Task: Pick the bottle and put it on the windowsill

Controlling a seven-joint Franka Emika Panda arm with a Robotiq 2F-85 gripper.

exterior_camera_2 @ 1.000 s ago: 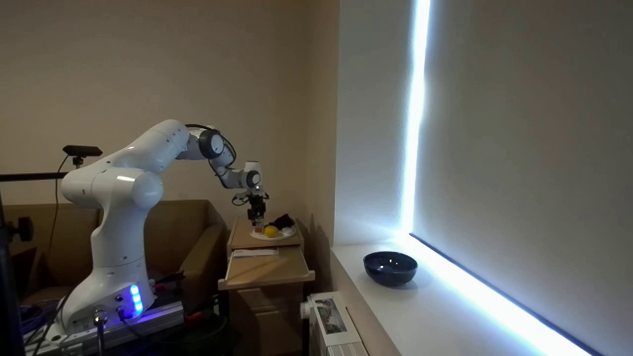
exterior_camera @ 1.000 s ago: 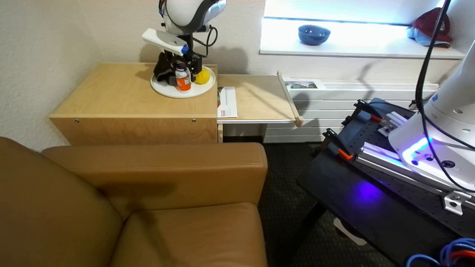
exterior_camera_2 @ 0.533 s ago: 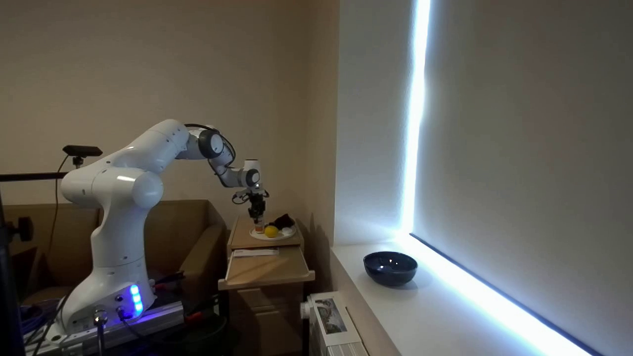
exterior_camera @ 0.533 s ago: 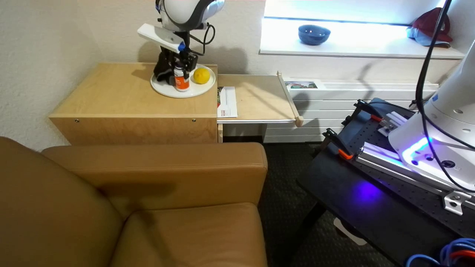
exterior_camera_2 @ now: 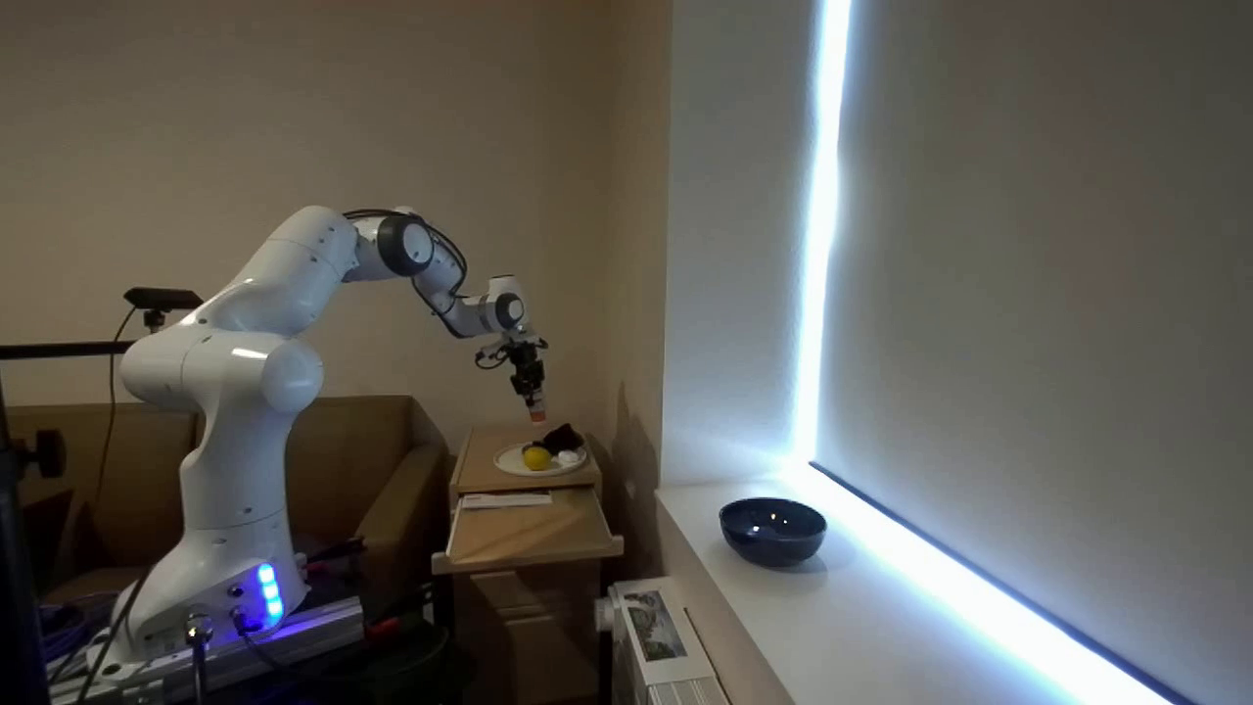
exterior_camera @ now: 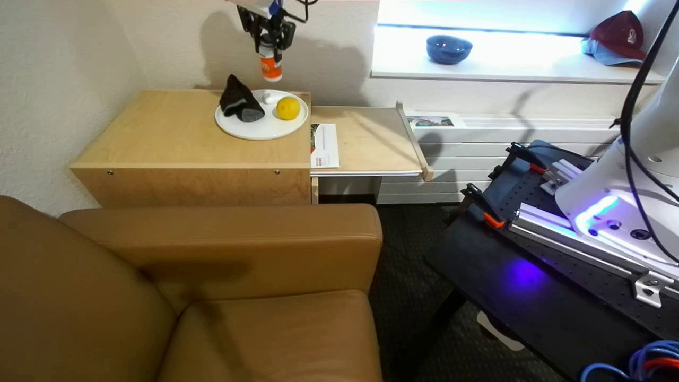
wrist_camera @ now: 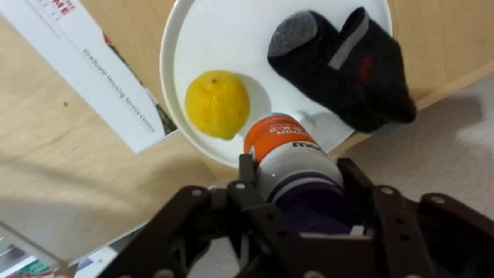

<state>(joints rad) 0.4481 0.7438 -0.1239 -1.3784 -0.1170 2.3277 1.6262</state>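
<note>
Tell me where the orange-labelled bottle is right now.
In an exterior view, the bottle is near the top, left of centre, held in the gripper and clear of the white plate, which shows below it; the windowsill lies to its right.

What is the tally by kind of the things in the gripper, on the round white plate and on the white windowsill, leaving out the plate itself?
Containers: 2 (orange-and-white cylindrical bottle, dark blue round bowl)
Fabric items: 2 (black-and-grey sock, maroon-and-light-blue cap)
Fruit: 1 (yellow lemon)
Kind unclear: 1 (small white item)
Total: 6
</note>
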